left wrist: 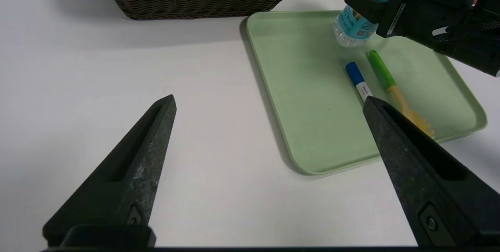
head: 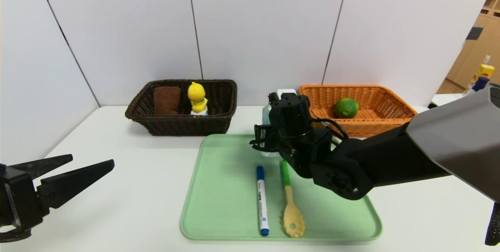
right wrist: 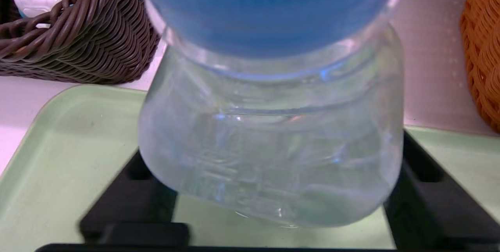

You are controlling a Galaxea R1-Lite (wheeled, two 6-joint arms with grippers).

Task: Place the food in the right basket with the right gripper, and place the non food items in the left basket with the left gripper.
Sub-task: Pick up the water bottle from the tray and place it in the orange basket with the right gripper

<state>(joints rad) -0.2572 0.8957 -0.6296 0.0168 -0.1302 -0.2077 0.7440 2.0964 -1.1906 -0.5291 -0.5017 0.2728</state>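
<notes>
My right gripper (head: pixel 269 136) is closing around the clear water bottle (left wrist: pixel 353 29) at the far side of the green tray (head: pixel 222 189). The bottle (right wrist: pixel 273 134) leans between the black fingers, its base just over the tray. A green lime (head: pixel 346 108) lies in the orange right basket (head: pixel 375 127). The dark brown left basket (head: pixel 183 125) holds a brown towel (head: pixel 166 100) and a yellow duck toy (head: pixel 197 97). On the tray lie a blue-capped marker (head: pixel 262 199) and a yellow slotted spoon (head: pixel 291 205) with a green handle. My left gripper (head: pixel 93 160) hangs open over the table at the near left, holding nothing.
White panels stand right behind both baskets. The right arm reaches across the tray's right half, above the spoon's handle end. Bare white table (left wrist: pixel 195 88) lies between my left gripper (left wrist: pixel 268 99) and the tray.
</notes>
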